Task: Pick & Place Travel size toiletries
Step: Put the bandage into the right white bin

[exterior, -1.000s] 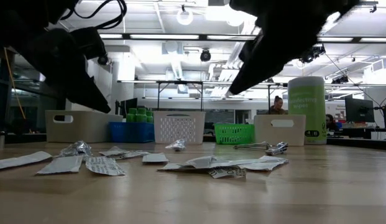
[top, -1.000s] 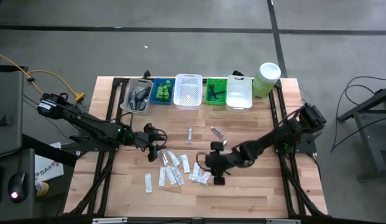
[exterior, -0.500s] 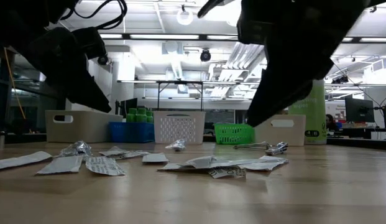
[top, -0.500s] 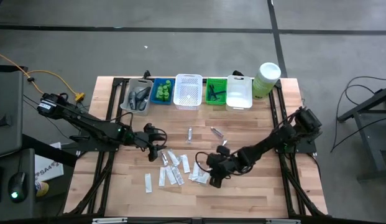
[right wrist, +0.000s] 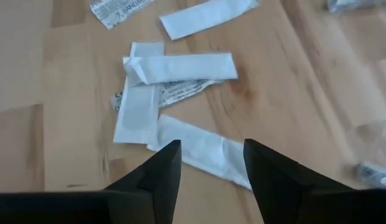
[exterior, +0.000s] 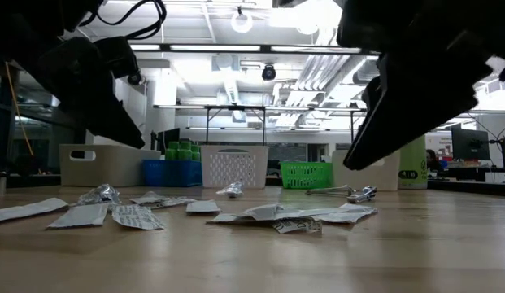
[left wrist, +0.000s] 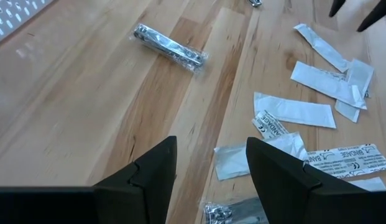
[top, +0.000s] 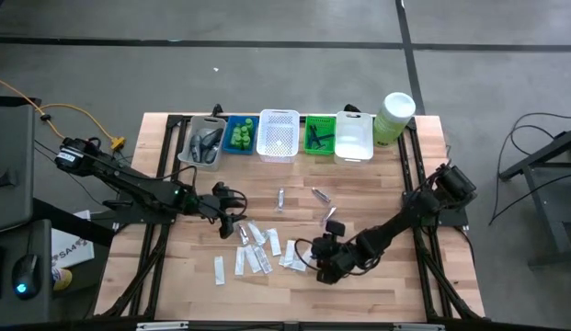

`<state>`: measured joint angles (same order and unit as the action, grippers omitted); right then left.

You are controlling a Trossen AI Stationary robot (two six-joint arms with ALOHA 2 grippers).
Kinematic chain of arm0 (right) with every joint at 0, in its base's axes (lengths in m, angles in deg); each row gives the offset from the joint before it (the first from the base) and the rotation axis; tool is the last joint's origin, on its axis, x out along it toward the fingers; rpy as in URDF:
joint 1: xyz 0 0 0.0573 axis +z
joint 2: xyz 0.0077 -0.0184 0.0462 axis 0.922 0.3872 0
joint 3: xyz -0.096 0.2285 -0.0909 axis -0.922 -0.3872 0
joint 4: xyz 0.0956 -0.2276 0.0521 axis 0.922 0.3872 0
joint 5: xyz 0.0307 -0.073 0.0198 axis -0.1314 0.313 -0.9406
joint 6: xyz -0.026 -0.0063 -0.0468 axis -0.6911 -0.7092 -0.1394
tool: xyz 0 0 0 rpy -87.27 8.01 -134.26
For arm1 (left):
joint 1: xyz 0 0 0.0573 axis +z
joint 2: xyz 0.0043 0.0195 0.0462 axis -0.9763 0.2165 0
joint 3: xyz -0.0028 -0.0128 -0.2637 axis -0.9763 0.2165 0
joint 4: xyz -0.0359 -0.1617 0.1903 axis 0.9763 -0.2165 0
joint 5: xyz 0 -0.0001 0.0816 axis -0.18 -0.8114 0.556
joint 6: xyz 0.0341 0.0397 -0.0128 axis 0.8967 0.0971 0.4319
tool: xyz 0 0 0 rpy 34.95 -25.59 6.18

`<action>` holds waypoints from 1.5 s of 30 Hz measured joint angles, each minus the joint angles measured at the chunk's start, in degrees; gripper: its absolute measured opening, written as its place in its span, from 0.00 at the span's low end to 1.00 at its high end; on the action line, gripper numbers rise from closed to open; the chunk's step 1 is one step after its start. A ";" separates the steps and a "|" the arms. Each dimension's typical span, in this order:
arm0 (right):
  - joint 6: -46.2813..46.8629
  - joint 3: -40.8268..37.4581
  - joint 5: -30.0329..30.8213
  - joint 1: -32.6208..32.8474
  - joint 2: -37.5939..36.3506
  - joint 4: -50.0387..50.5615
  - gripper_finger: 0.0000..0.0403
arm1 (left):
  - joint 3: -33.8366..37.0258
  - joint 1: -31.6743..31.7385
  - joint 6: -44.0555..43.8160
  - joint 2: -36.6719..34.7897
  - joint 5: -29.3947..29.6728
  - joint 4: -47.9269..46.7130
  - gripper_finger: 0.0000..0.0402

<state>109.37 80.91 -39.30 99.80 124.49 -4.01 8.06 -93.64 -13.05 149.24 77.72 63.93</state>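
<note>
Below, we see a wooden table (top: 377,193) in a ceiling-lit workshop; baskets (top: 278,135) line its far edge. White sachets (top: 257,253) lie scattered centrally. Both left gripper (top: 232,223) and right gripper (top: 320,265) hover released, empty, over them.

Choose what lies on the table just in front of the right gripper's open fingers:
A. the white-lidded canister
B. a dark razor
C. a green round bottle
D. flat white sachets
D: in the right wrist view, the right gripper hangs open over a small heap of flat white sachets on the wood.
</note>
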 joint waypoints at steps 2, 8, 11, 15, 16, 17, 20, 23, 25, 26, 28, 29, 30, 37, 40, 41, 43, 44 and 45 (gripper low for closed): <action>0.83 -0.03 0.32 0.06 0.93 0.38 0.44 | 0.00 0.00 -0.01 0.00 0.02 0.02 0.49; 1.95 -0.09 1.15 0.06 1.56 0.87 0.54 | 0.00 0.00 -0.02 0.00 0.02 0.00 0.49; 2.03 0.00 1.69 -0.18 2.01 0.21 0.55 | 0.00 0.00 -0.02 0.00 0.02 0.06 0.49; 1.77 -0.01 1.90 -0.48 4.13 0.10 0.55 | 0.00 0.00 -0.04 0.00 0.07 0.13 0.49; 1.85 -0.02 1.98 -0.51 4.87 0.04 0.54 | 0.00 0.00 -0.07 0.00 0.10 0.13 0.49; 2.23 -0.02 2.49 -0.52 5.46 -0.48 0.54 | 0.00 0.00 -0.06 0.00 0.14 0.12 0.49; 3.44 0.09 2.96 -0.48 6.49 -1.01 0.53 | 0.00 0.00 -0.05 0.00 0.17 0.11 0.49; 5.08 0.16 2.81 -0.47 7.10 -1.09 0.51 | 0.00 0.00 -0.07 0.00 0.17 0.08 0.49; 5.25 0.17 1.82 -0.48 7.13 -1.12 0.48 | 0.00 0.00 -0.07 0.00 0.15 0.04 0.49; 5.39 0.17 1.32 -0.50 7.13 -1.12 0.46 | 0.00 0.00 -0.09 0.00 0.15 0.04 0.49; 5.90 0.17 1.07 -0.50 7.17 -1.07 0.41 | 0.00 0.00 -0.09 0.00 0.15 0.07 0.49; 5.99 0.17 1.06 -0.49 7.20 -0.99 0.38 | 0.00 0.00 -0.09 0.00 0.15 0.04 0.49; 5.99 0.16 0.97 -0.56 7.24 -0.92 0.35 | 0.00 0.00 -0.09 0.00 0.15 0.04 0.49; 7.89 0.15 -2.60 -1.73 7.22 1.12 0.12 | 0.00 0.00 -0.22 0.00 0.11 0.04 0.49; 8.02 0.13 -3.41 -2.38 7.22 1.46 0.04 | 0.00 0.00 -0.24 0.00 0.10 0.04 0.49; 8.31 0.13 -3.84 -2.64 7.18 1.40 0.03 | 0.00 0.00 -0.24 0.00 0.08 0.03 0.49; 8.84 0.05 -4.68 -3.21 6.66 1.41 0.02 | 0.00 0.00 -0.24 0.00 0.00 0.03 0.49; 8.93 0.03 -5.09 -3.53 6.12 1.45 0.01 | 0.00 0.00 -0.24 0.00 -0.04 0.04 0.49; 8.84 0.02 -5.50 -3.81 5.54 1.51 0.01 | 0.00 0.00 -0.24 0.00 -0.04 0.04 0.49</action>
<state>118.21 80.93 -44.80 95.99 130.03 -2.50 8.06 -93.64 -13.29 149.24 77.68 63.98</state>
